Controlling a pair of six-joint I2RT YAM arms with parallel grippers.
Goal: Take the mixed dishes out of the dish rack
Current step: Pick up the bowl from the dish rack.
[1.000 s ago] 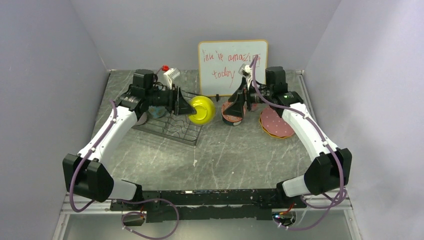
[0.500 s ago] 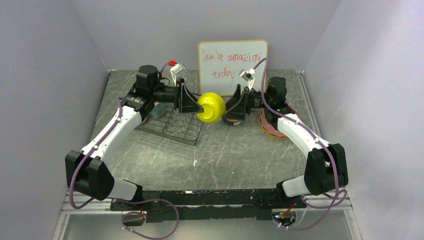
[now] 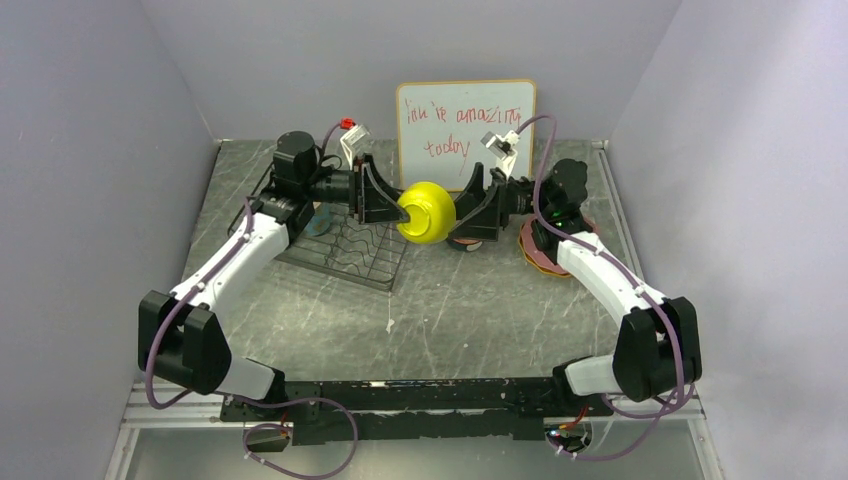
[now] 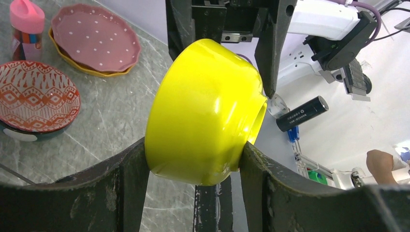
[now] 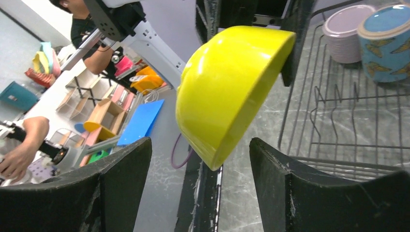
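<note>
My left claw (image 4: 193,154) is clenched across the glossy yellow round bowl (image 3: 425,212), holding it in the air above the grey marbled desk (image 3: 470,300), just right of the black wire dish rack (image 3: 345,250). My right claw (image 5: 199,142) is released, its fingers straddling the bowl without touching. The bowl's axis runs level from claw to claw, foot toward my left.

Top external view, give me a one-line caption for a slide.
Left gripper holds the yellow bowl aloft while the open right gripper brackets it, beside the dish rack.
</note>
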